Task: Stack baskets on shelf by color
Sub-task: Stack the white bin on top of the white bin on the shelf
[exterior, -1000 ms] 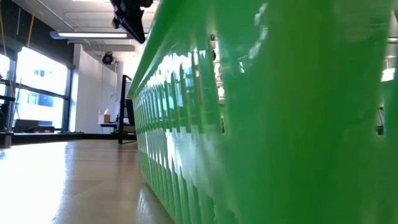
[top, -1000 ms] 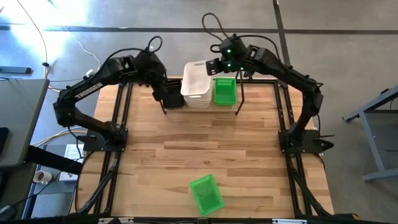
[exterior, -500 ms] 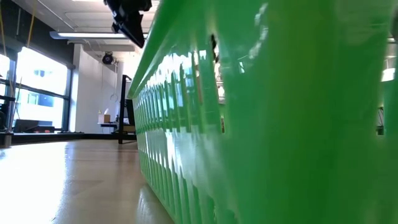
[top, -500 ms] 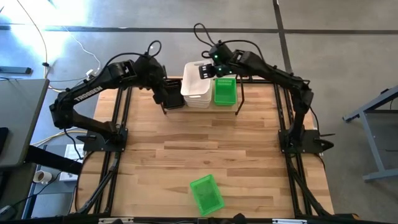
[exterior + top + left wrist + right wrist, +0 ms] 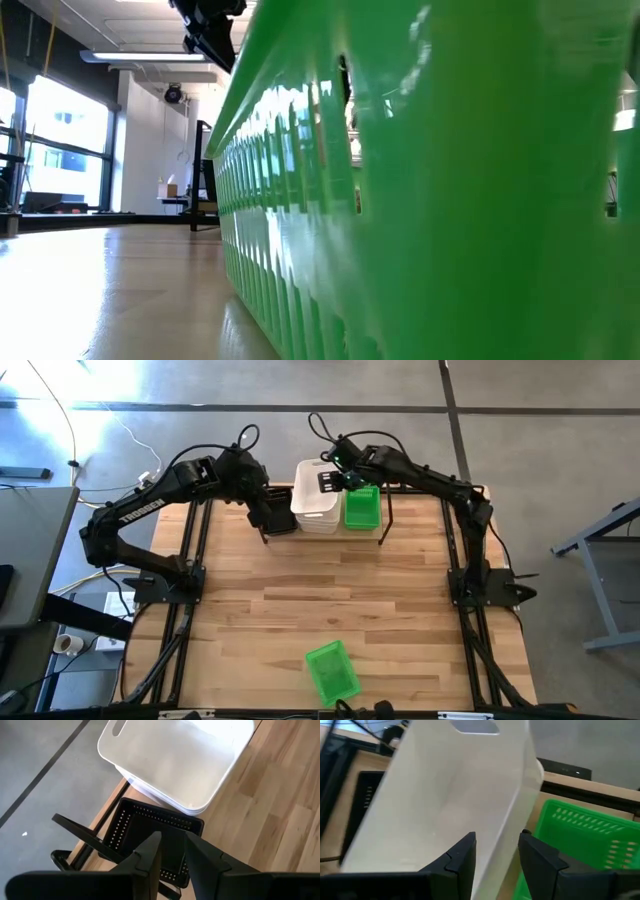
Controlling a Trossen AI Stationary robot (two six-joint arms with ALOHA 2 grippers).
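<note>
- On the shelf [image 5: 385, 520], which baskets stand where?
- Black basket [image 5: 278, 518] at its left end, white stack [image 5: 315, 508] in its middle, green basket [image 5: 361, 510] at its right end. Each colour has its own bay, so that like nests in like.
- Where is the right gripper [image 5: 497, 840]?
- Above the shelf's middle, at the seam between white and green. Its fingers [image 5: 462, 855] stand apart, one on either side of the white stack's wall, clamping nothing. Having just come down there open, it is probably about to grip the top white basket.
- And the left gripper [image 5: 172, 842]?
- Over the shelf's left end, high above the black basket. It does not grip that basket. Its place fits waiting over the black bay.
- What remains off the shelf?
- One green basket [image 5: 332, 671], well apart from the shelf, near the opposite edge of the table [image 5: 300, 595]. It lies askew and fills the low view. Judged from this, it belongs on the green basket at the shelf's right end. Carrying it there is probably the next step.
</note>
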